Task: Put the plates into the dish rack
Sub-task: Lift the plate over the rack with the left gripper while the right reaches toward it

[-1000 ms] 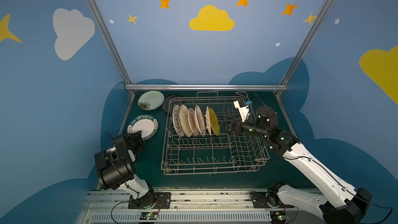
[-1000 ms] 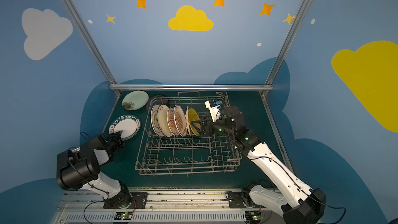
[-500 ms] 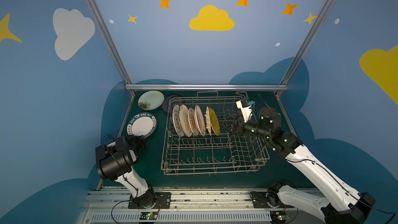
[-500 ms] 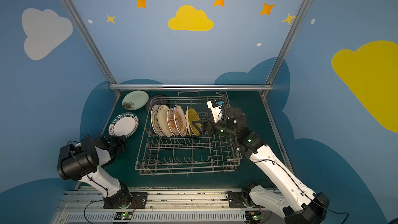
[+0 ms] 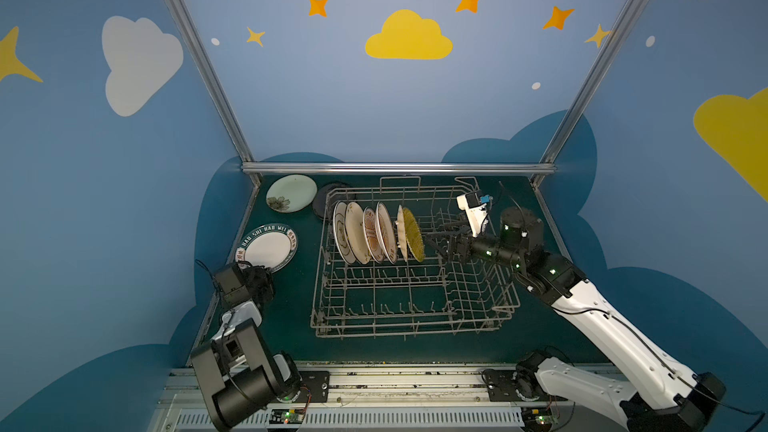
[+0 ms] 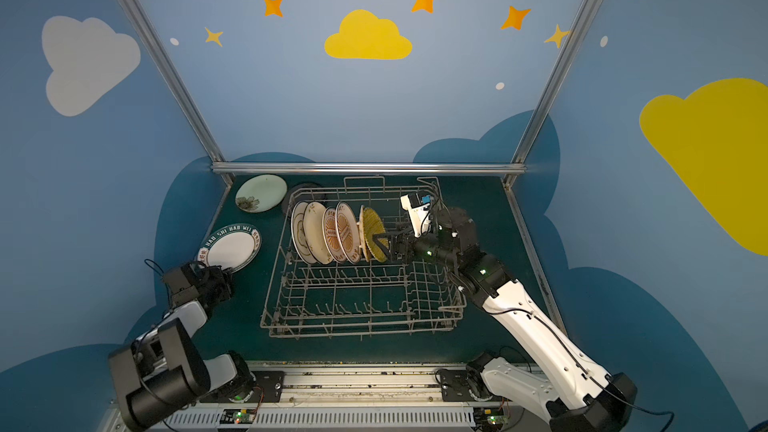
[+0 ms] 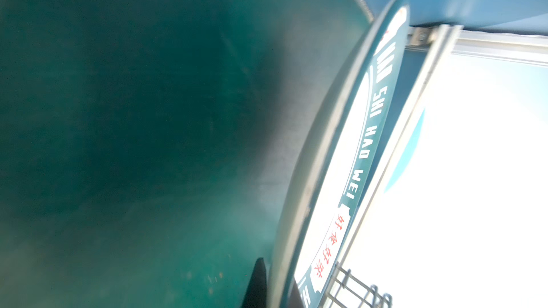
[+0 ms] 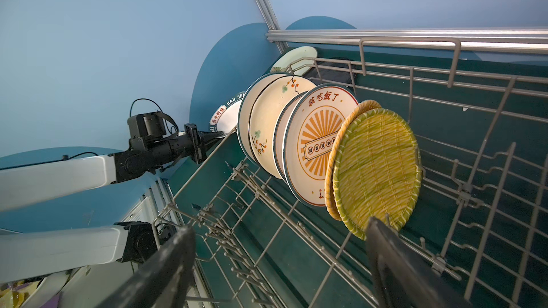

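The left gripper (image 5: pixel 262 271), nearest the camera on the dark green tabletop (image 5: pixel 291 305), is clamped shut on the near rim of a round white plate with a dark lettered rim (image 5: pixel 269 248). The left wrist view shows a dark finger on each side of that plate's edge (image 7: pixel 350 155).

To its right stands the large grey wire dish rack (image 5: pixel 399 317), its near rows of tines bare. Six plates stand on edge in its far left row. The right gripper (image 5: pixel 434 243) hangs over the rack with its jaws spread wide and holding nothing, just beside the last in the row, a yellow woven-pattern plate (image 8: pixel 376 167). A white plate with an orange sunburst (image 8: pixel 317 149) stands behind that.

Farthest back, a pale green floral plate (image 5: pixel 291 193) and a black plate (image 5: pixel 322 201) lie on the tabletop outside the rack's far left corner.
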Robot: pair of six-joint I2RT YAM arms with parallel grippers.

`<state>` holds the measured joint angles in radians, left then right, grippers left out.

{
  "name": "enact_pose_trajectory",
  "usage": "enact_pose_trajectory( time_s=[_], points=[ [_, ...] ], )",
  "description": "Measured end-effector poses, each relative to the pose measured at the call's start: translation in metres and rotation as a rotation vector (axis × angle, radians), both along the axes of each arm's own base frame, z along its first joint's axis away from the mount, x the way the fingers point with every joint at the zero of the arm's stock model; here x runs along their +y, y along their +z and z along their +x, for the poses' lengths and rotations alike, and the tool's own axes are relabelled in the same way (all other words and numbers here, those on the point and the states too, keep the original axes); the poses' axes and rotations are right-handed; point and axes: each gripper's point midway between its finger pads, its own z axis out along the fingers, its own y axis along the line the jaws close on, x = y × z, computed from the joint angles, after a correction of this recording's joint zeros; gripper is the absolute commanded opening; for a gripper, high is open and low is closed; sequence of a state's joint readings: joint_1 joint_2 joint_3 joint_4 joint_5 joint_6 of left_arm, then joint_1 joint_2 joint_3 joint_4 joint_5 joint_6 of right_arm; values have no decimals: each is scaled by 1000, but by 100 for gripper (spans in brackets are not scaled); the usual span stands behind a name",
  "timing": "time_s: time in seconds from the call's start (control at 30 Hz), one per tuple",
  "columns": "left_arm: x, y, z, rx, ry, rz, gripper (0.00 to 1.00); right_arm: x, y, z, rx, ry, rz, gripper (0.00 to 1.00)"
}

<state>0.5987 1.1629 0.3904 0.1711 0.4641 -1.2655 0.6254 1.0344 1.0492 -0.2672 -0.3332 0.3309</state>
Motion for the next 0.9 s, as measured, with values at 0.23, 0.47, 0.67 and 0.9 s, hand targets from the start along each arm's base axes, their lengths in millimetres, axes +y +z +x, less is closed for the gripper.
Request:
enact_pose_trajectory(
  time_s=[0.23, 0.47, 0.67, 0.9],
  points=[
    [5, 64, 1, -23, -37, 60, 4, -1, 7, 4, -29, -12, -7, 88],
    [4, 138, 6, -47, -109, 130, 4, -2, 11, 17, -96, -43, -46, 88],
    [-11, 212, 26, -92, -216, 200, 4, 2, 17, 30, -224, -48, -98, 88],
    [-87, 282, 63, -150, -445, 272, 4, 36, 28, 30, -512, 62, -243, 88]
  ],
)
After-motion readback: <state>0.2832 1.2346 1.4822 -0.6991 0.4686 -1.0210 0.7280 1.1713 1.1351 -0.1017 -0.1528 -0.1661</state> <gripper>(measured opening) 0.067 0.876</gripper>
